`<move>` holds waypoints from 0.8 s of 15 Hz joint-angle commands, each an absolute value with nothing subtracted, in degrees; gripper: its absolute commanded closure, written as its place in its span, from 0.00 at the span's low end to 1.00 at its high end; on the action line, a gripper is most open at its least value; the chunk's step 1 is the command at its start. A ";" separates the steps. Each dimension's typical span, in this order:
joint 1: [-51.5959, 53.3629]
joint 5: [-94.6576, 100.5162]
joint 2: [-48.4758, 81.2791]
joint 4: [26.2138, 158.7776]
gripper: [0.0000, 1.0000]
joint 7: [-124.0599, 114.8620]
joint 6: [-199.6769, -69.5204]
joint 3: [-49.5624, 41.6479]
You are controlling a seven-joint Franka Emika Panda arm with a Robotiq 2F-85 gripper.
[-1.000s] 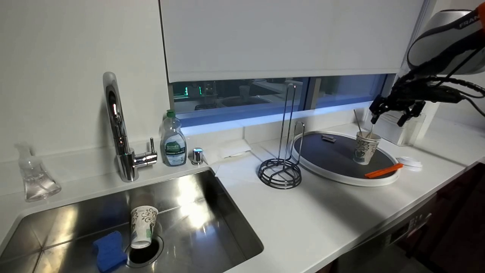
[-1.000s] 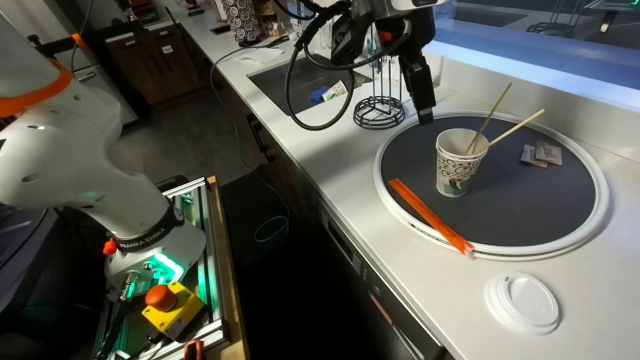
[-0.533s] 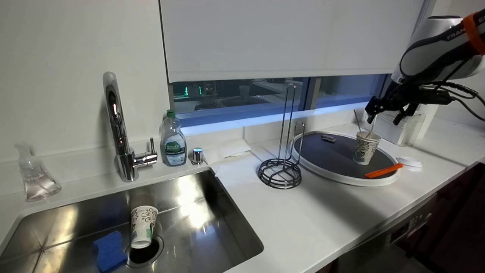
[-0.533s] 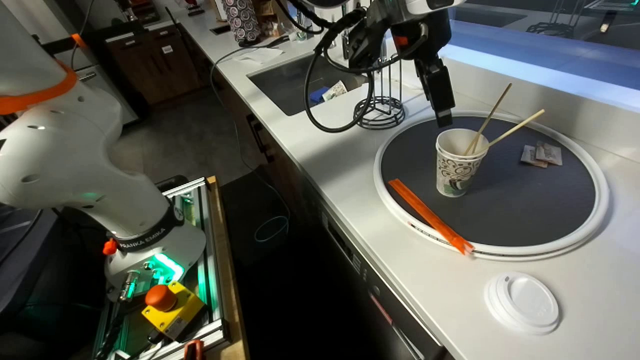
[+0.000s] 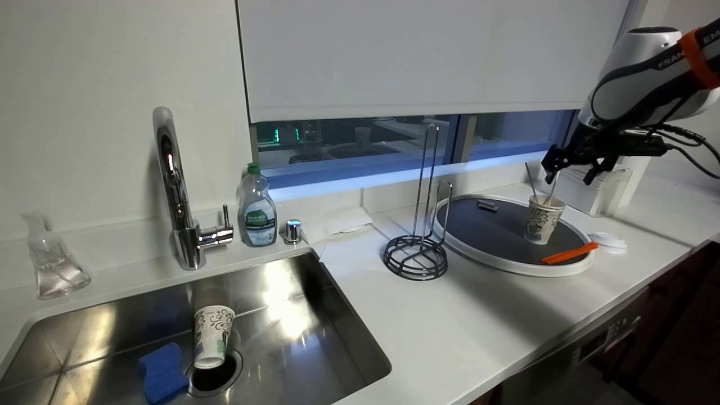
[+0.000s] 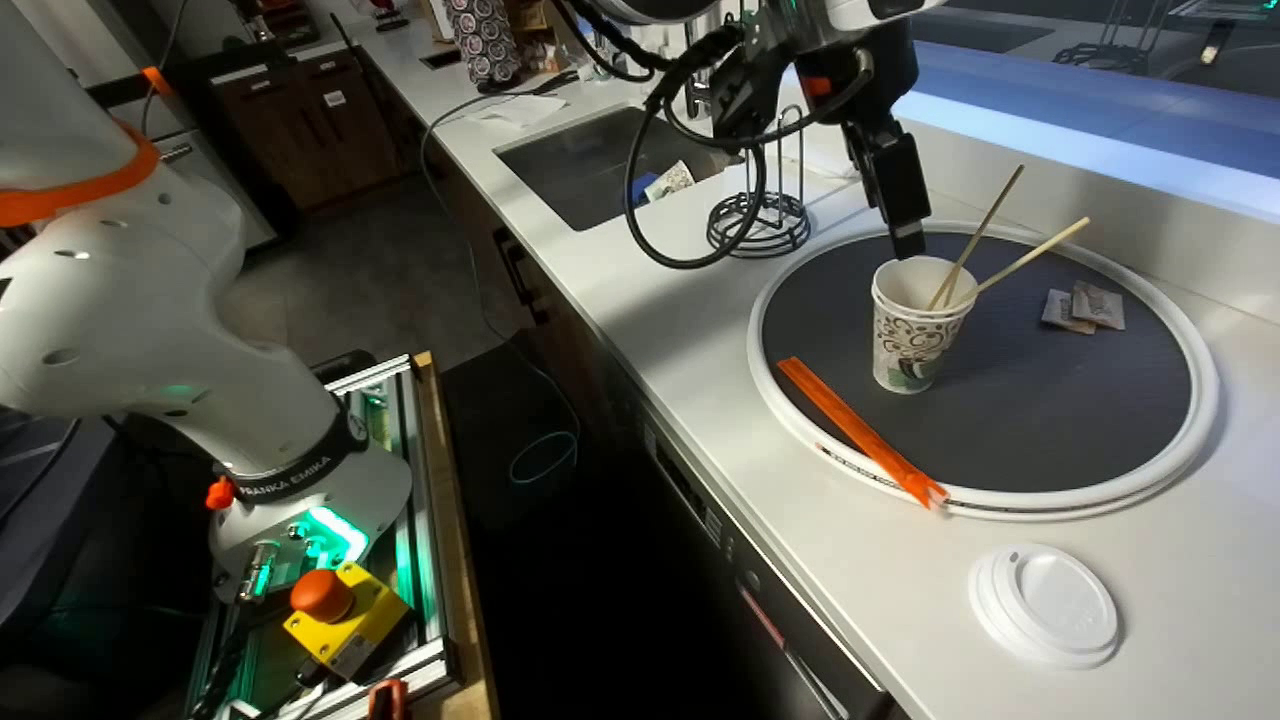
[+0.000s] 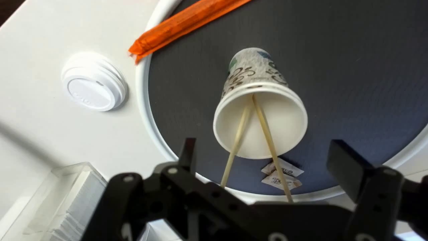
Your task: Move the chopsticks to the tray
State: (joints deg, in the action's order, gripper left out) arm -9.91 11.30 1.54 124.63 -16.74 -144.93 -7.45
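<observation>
The chopsticks are two thin pale wooden sticks [image 6: 981, 230] leaning apart in a patterned paper cup [image 6: 908, 345]. The cup stands upright on the tray [image 6: 1000, 440], a round dark grey disc with a white rim, seen in both exterior views. In the wrist view, the sticks [image 7: 272, 147] rise from the cup [image 7: 255, 72] toward the camera, and their upper ends meet or pass behind the gripper's dark body. My gripper [image 7: 264, 150] is open and empty, one finger to each side of the sticks. In an exterior view the gripper [image 5: 568, 177] hangs just above the cup.
An orange paper sleeve [image 6: 860, 430] lies across the tray's rim. Small packets [image 6: 1085, 308] lie on the tray. White lids [image 6: 1045, 605] sit beside it. A black wire stand [image 5: 416, 256] stands between tray and sink [image 5: 315, 337]. A clear box [image 7: 73, 201] is near the tray.
The open gripper has moved closer to the cup and the sticks, rightward in an exterior view, slowing over the last half second. The cup, sticks and tray have not moved.
</observation>
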 commanded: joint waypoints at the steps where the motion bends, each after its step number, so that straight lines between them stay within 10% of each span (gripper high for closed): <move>1: -9.11 16.27 5.90 121.29 0.00 -20.91 -147.41 -8.54; 12: -5.72 22.44 12.42 117.14 0.00 -27.03 -151.73 -12.72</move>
State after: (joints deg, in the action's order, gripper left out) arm -7.34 19.33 10.51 118.20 -23.46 -149.97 -10.62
